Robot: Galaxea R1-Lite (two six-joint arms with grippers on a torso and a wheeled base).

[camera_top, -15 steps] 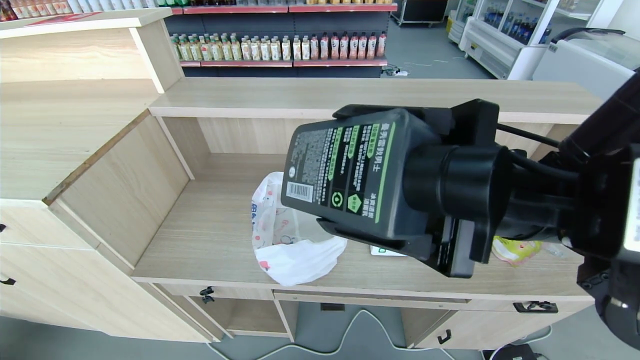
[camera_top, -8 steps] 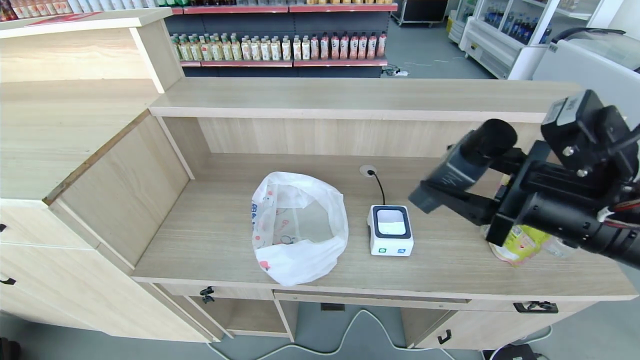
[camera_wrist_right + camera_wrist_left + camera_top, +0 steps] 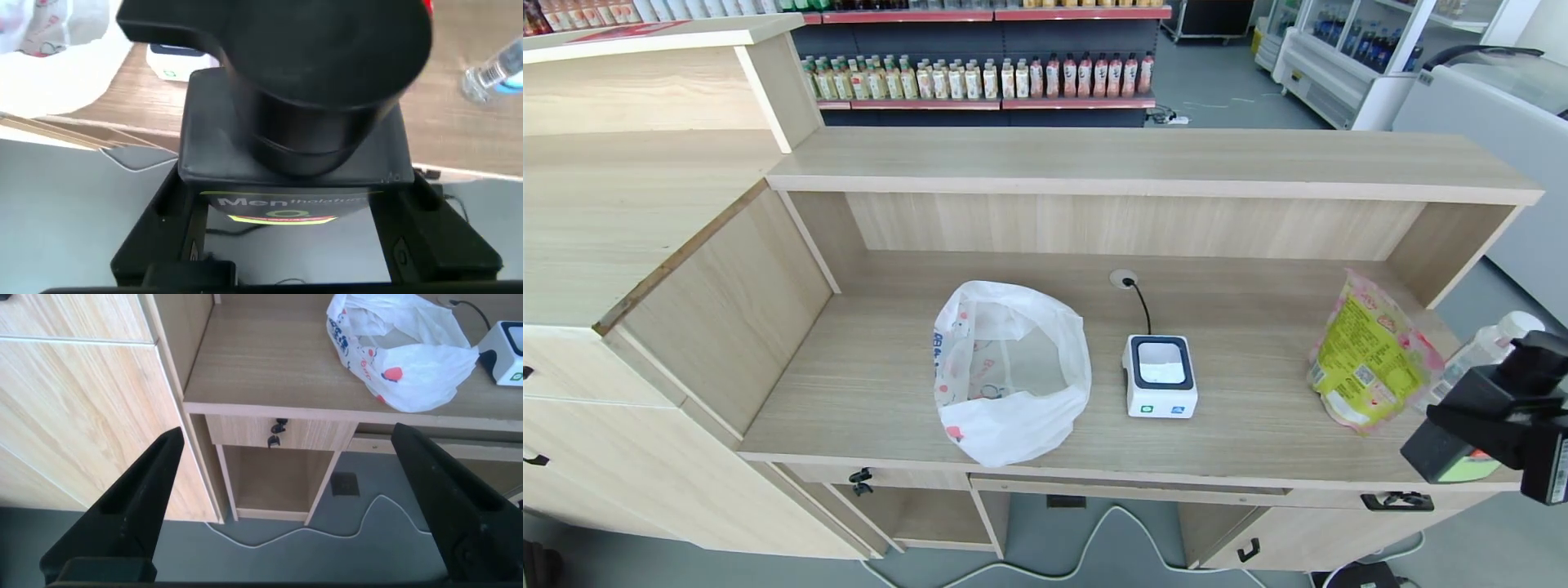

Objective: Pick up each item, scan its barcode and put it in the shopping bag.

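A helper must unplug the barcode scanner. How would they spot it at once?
On the lower wooden counter, between the white shopping bag and the yellow-green pouch, stands the scanner. It is a small white box with a dark-rimmed window on top. Alone among its soft neighbours, it is hard, square and has a black cable.

On the counter we find the bag left of the scanner. The pouch stands far right, a bottle beside it.
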